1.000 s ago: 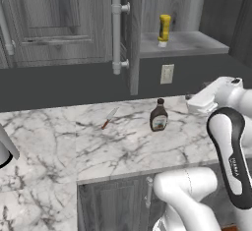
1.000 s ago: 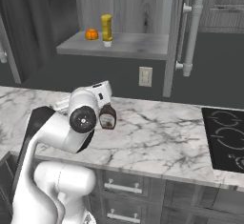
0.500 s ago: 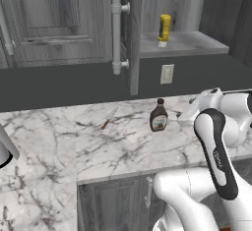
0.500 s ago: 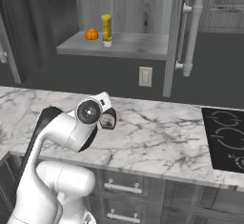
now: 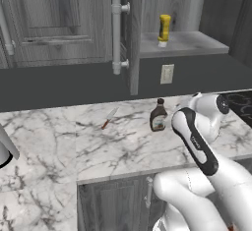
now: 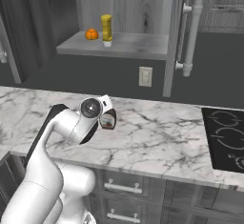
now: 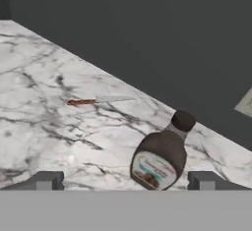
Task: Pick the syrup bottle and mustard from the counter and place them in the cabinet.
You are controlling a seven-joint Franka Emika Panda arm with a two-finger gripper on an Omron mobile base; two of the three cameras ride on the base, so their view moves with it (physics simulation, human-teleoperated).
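Over the last second the arm swung low toward the syrup bottle (image 7: 160,162), which stood between the open gripper's (image 7: 125,180) tips, ungrasped, mustard (image 5: 164,30) already shelved.

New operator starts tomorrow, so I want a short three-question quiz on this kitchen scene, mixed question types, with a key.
1. True or false: the mustard already stands on the cabinet shelf.
2. What stands beside the mustard on that shelf in the right base view? A) an orange fruit B) a mug C) a knife
3. Fill in: the syrup bottle stands upright on the ____ between the open gripper's fingers.

Key: 1 true; 2 A, the orange fruit; 3 counter.
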